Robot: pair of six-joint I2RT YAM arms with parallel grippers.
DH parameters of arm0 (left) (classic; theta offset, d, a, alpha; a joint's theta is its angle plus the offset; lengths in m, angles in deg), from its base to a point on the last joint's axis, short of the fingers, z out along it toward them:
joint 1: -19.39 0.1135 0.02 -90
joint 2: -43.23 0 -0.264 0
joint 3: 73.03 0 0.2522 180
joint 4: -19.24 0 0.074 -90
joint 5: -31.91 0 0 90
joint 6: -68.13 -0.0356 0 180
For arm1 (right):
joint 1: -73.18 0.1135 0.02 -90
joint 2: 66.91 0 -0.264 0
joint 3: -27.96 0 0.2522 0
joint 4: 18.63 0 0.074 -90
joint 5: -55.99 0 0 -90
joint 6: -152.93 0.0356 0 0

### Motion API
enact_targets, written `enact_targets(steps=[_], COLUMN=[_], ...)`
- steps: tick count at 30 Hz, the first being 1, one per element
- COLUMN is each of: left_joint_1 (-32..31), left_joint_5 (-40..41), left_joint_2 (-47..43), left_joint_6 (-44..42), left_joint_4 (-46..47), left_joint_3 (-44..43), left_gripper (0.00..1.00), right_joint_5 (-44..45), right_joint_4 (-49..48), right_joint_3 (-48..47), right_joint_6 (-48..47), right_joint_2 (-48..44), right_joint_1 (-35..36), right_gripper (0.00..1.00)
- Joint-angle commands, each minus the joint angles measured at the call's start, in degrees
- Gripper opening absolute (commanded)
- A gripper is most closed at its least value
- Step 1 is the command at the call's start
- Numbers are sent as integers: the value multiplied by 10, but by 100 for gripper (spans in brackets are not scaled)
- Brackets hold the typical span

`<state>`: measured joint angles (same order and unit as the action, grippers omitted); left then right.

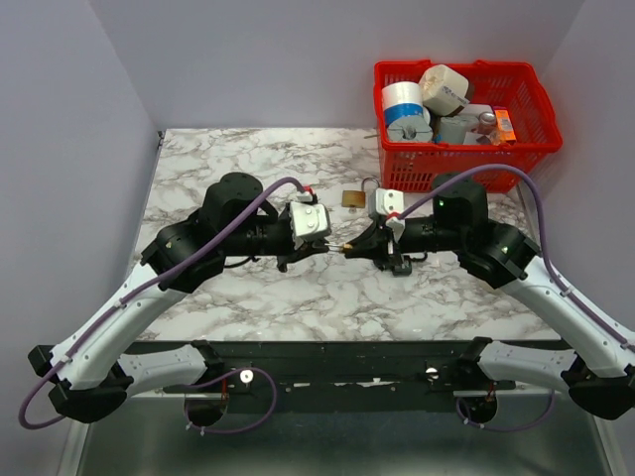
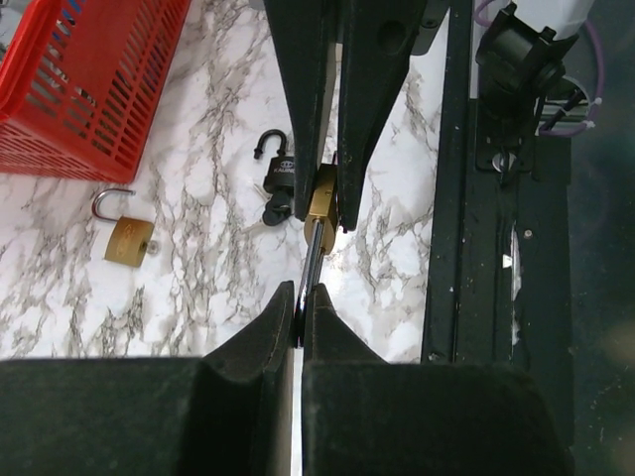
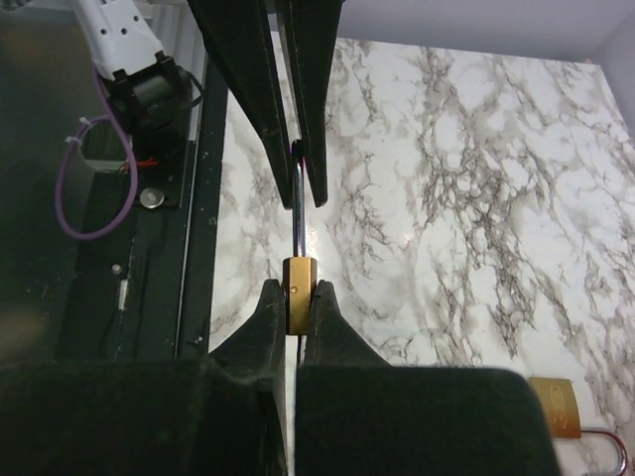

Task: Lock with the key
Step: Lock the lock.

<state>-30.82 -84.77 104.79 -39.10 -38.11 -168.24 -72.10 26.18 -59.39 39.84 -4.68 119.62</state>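
Note:
My left gripper (image 2: pixel 300 294) is shut on the end of a thin metal shackle (image 2: pixel 314 253), seen edge-on. The shackle runs straight into the top of a small brass padlock (image 2: pixel 322 201). My right gripper (image 3: pixel 298 291) is shut on that brass padlock (image 3: pixel 299 297) and holds it above the table. In the right wrist view the shackle (image 3: pixel 298 218) reaches from the padlock to the left fingers (image 3: pixel 253 89). In the top view the two grippers meet tip to tip at the padlock (image 1: pixel 347 248) over the table's middle.
A black padlock (image 2: pixel 275 165) with black-headed keys (image 2: pixel 279 209) beside it lies on the marble below the grippers. A second brass padlock (image 2: pixel 129 240) with an open shackle lies near the red basket (image 1: pixel 461 149) of odds and ends at the back right.

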Motion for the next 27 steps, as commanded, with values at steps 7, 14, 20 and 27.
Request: enact_targets(steps=[7, 14, 20, 27], left_joint_1=[134, 250, 285, 286], left_joint_5=[-129, -155, -45, -28], left_joint_2=[6, -3, -30, -35], left_joint_6=[-11, 130, 437, 643], left_joint_4=[70, 147, 308, 440], left_joint_3=[-23, -5, 84, 168], left_gripper=[56, 68, 76, 85], right_joint_5=[42, 53, 129, 235], right_joint_4=[-113, -132, -290, -397], right_joint_3=[29, 27, 70, 63], right_joint_6=[65, 84, 165, 230], right_joint_2=[-12, -16, -25, 29], right_joint_1=[-64, -81, -85, -75], right_gripper=[1, 1, 1, 1])
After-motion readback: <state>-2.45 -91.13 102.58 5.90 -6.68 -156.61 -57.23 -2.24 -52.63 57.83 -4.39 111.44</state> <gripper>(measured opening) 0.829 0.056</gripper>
